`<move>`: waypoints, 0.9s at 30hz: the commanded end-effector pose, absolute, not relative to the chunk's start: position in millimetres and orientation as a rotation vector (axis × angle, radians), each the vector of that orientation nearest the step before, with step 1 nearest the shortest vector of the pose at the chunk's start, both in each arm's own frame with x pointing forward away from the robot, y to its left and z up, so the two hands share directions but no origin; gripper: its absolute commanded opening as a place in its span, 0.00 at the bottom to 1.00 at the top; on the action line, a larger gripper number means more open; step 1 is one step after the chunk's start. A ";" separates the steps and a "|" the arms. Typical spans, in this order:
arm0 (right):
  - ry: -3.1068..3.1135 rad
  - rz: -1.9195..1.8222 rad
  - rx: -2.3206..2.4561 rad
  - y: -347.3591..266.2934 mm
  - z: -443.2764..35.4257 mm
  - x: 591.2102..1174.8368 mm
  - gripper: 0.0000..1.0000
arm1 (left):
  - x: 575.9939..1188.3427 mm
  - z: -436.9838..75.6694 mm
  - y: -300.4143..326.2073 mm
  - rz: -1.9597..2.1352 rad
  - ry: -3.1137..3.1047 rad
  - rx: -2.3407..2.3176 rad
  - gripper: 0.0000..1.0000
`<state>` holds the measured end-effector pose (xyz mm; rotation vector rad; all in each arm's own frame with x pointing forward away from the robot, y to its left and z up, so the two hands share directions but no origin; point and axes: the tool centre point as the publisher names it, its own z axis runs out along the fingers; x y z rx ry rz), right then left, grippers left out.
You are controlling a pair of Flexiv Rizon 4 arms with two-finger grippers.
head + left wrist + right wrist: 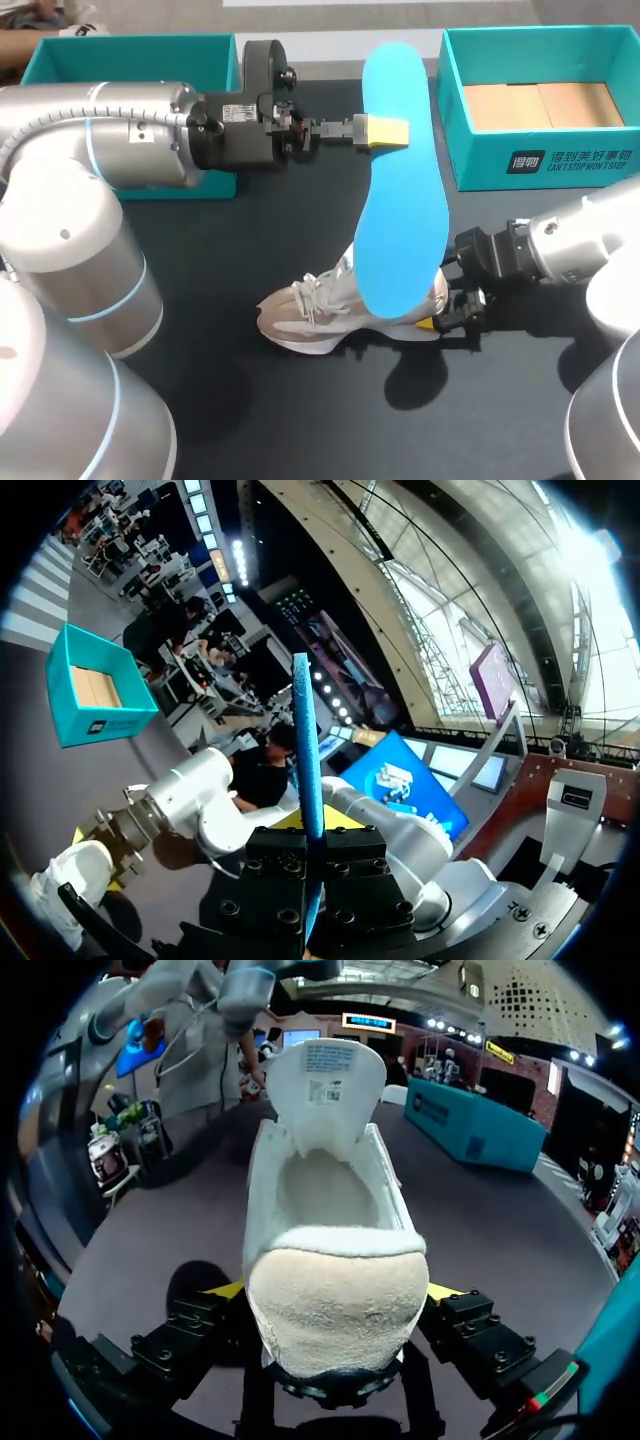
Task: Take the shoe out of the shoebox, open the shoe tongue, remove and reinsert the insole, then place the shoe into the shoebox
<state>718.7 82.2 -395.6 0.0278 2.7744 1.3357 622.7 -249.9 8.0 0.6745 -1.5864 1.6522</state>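
Teal card forms a second box (130, 60) well behind the left pincer (385, 132), partly hidden by that arm. The left pincer is clamped on the blue insole (405, 220) near one end, so the rest hangs free beyond the fingers, clear of the tabletop (330, 430). From its own wrist the insole (305, 740) runs edge-on straight ahead from between the fingers. That grip seems meant to let the arm steer the far end. Seen from above, the far end overlaps the pale shoe (310, 315), which sits on the tabletop. Whether the two touch cannot be told.

The right pincer (440, 318) is closed on the shoe's heel with a yellow tip on either side, likely to pin it steady while the insole goes in. Ahead of this pincer the tongue (325, 1080) stands pulled up and the shoe's mouth gapes, bare inside. On that showing the insole is out and its return is the step in hand. The open shoebox (545, 165) sits well apart from the right pincer, off to its side, with only a cardboard liner within.
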 end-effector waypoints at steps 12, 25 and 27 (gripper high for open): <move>2.820 1.252 0.037 80.6 -382.0 715.2 1.00 | 621.6 7.0 -250.8 1.655 -1.585 0.676 0.00; 2.923 0.924 0.073 74.7 -327.1 715.5 1.00 | 621.6 7.0 -250.8 1.655 -1.585 0.676 0.00; 2.948 0.883 0.077 76.4 -321.3 715.9 1.00 | 621.6 7.0 -250.8 1.655 -1.585 0.676 0.00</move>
